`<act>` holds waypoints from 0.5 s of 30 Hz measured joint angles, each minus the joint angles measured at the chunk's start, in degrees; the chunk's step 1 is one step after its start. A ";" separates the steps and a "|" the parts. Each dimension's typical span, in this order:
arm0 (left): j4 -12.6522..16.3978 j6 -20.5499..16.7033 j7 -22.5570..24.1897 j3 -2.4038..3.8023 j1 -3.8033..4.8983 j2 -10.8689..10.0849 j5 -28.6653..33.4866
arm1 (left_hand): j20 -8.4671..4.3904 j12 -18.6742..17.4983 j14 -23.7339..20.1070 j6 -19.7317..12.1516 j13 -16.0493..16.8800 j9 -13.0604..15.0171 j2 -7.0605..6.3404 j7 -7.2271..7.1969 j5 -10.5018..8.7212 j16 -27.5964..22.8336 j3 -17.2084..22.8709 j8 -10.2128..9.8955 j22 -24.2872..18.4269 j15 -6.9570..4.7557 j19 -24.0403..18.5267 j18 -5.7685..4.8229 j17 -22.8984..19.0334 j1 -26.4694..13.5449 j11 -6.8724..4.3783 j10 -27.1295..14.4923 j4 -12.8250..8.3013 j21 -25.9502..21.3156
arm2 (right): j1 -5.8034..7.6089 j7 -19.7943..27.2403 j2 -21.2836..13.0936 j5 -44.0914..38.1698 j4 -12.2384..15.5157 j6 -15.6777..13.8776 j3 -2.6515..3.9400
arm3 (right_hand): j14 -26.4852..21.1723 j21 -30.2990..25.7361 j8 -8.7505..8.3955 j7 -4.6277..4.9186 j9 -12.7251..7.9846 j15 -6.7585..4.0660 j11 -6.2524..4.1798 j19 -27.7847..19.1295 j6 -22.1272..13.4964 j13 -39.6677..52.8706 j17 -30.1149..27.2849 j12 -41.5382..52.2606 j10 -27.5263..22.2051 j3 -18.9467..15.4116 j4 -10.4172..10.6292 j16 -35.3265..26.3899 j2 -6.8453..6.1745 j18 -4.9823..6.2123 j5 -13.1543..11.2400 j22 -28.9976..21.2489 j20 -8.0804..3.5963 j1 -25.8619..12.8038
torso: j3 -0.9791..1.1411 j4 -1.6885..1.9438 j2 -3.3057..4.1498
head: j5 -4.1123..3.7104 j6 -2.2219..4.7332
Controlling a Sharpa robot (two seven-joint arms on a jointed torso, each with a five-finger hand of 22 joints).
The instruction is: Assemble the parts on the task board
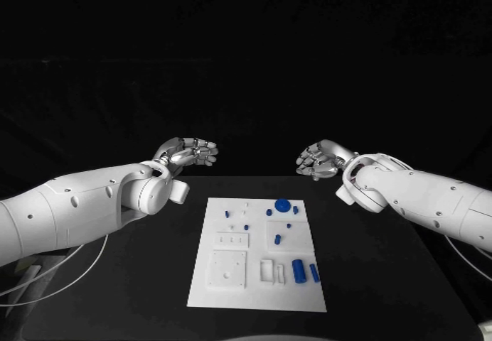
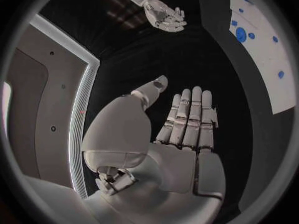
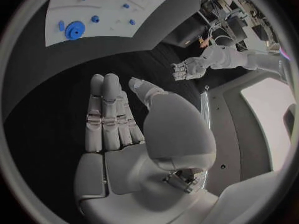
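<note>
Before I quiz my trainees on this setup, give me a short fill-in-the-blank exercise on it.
1. The task board is coloured ____.
2. The left hand and right hand hold ____.
3. The round blue part lies near the board's ____ end.
4. The table is coloured ____.

Missing: white; nothing; far; black

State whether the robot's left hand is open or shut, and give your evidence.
Open. The left hand holds nothing; its fingers lie straight, thumb apart, in the left wrist view.
</note>
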 measured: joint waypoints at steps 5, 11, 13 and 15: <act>3.27 0.16 0.00 0.12 0.03 -1.58 -0.06 | 0.00 -0.26 0.00 0.00 -0.06 -0.02 0.04 0.00 0.00 -0.02 0.11 -0.33 -0.05 0.00 0.00 -0.02 0.00 -0.48 0.00 0.00 -0.11 0.00 | -0.22 -1.44 0.64 -6.73 -0.13 -0.09 0.07 | 0.80 7.81 -1.14 -0.13 -0.07 -0.22 -0.29 3.06 1.31 0.38 6.95 -1.74 1.46 7.21 -7.46 8.96 -0.18 -0.47 -1.98 1.11 -2.23 -6.92 | 0.10 0.07 0.44 | -0.05 -0.82; 5.52 0.49 0.28 0.40 0.00 -2.19 0.00 | -0.20 -0.65 0.00 0.00 -0.18 -0.02 -0.09 0.00 -0.24 -0.42 0.38 -0.39 -0.09 0.00 -0.21 -0.16 0.01 -0.95 0.00 0.00 -0.69 0.00 | -1.65 -2.90 2.16 -11.33 -2.91 -0.55 0.01 | 0.89 14.52 -1.49 -0.24 0.64 -0.31 -0.34 3.41 1.58 0.82 8.23 -2.67 2.26 12.72 -12.02 12.71 -0.13 -0.54 -2.64 1.11 -2.40 -11.27 | 0.19 0.45 1.55 | -0.30 -0.34; 6.04 0.65 0.39 0.67 -0.02 -2.30 0.00 | -0.20 -0.65 0.00 0.00 -0.24 -0.02 0.08 0.00 -0.30 -0.42 0.38 -0.63 -0.08 0.00 -0.21 -0.17 0.01 -1.12 0.00 0.00 -0.69 0.00 | -1.92 -3.43 2.22 -12.41 -3.38 -0.77 -0.03 | 0.90 15.19 -1.49 -0.24 0.77 -0.33 -0.43 3.41 1.58 0.84 8.13 -2.90 2.36 13.11 -12.41 12.83 0.01 -0.55 -2.64 1.11 -2.40 -11.39 | 0.18 0.63 1.85 | -0.54 0.02; 6.22 0.82 0.55 0.82 0.02 -2.43 0.00 | -0.20 -0.87 0.00 0.00 -0.24 -0.02 0.08 0.00 -0.31 -0.42 0.52 -0.66 -0.08 0.00 -0.21 -0.18 0.01 -1.12 0.00 0.00 -0.83 0.00 | -2.01 -3.96 2.56 -13.46 -3.70 -1.01 -0.03 | 0.91 15.82 -1.49 -0.24 0.89 -0.33 -0.43 3.30 1.58 0.91 7.94 -3.01 2.35 13.64 -12.63 13.14 0.01 -0.55 -2.64 1.11 -2.51 -11.39 | 0.15 0.85 2.21 | -0.71 0.40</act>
